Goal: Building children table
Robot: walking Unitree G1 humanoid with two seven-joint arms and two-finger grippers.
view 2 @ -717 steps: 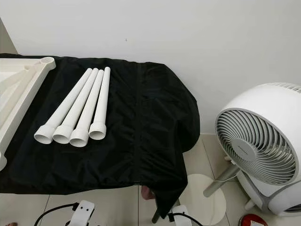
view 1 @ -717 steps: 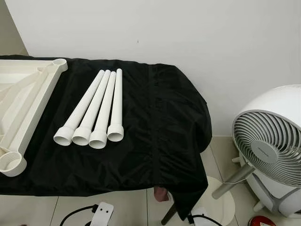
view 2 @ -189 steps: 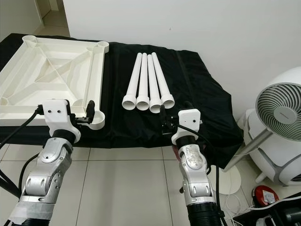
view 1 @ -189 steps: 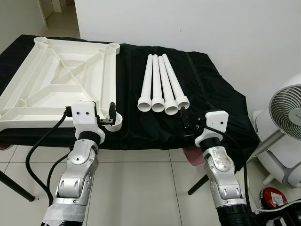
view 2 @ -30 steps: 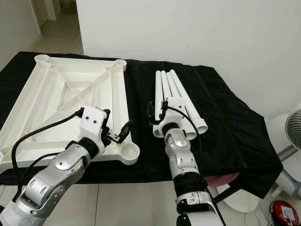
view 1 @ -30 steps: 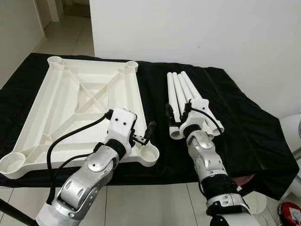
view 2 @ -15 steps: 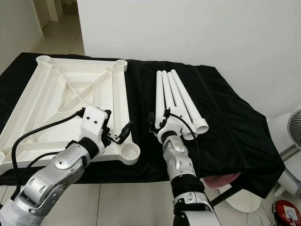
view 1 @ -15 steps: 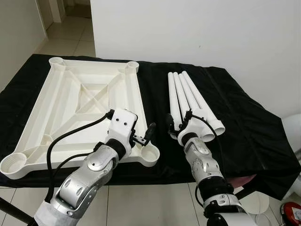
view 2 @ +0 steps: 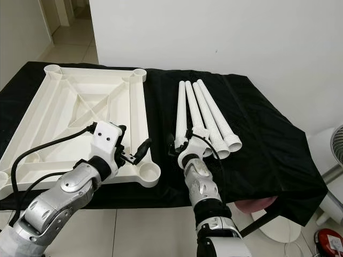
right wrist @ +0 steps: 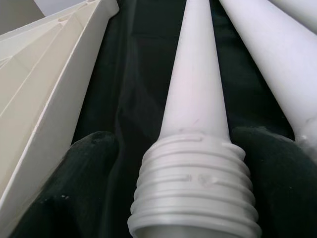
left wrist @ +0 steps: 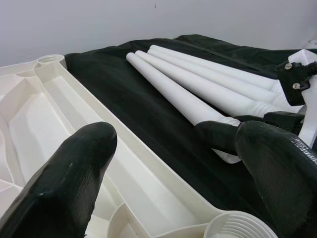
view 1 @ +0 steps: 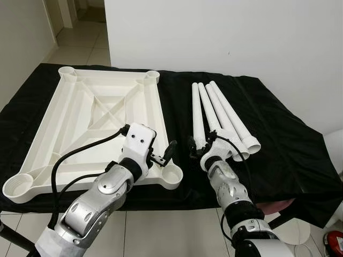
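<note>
Item: table leg (right wrist: 198, 124), one of four white tubes laid side by side on a black cloth (view 1: 278, 134); the leftmost of the row, at about 1 o'clock from the frame's near right socket

Handling, as judged: hollow moulded plastic, so light and stiff; the smooth tapering shaft was thought likely to slip under a pinch, while the ribbed threaded collar (right wrist: 193, 198) at the near end offered the surer hold. A grasp just behind that collar was considered best, since the thread itself would be wanted free for screwing in. No fragility was expected, though the tube could roll on the cloth.

Appearance: matt white, long and slender, narrowing toward the far end at 12 o'clock; the near end was flared and open, with coarse raised threads.

Right gripper (view 2: 180, 144): placed around the collar of that leg, one black finger (right wrist: 74, 178) on each side. Whether the pads were pressing the plastic could not be told.

Left gripper (view 1: 163, 155): fingers spread apart and holding nothing, poised above the near right corner of the tabletop frame (view 1: 80, 115).

Tabletop frame: cream plastic, laid underside up at 9 o'clock from the legs, cross-braced, with a round threaded socket (view 1: 171, 174) at each corner; no leg had yet been fitted
</note>
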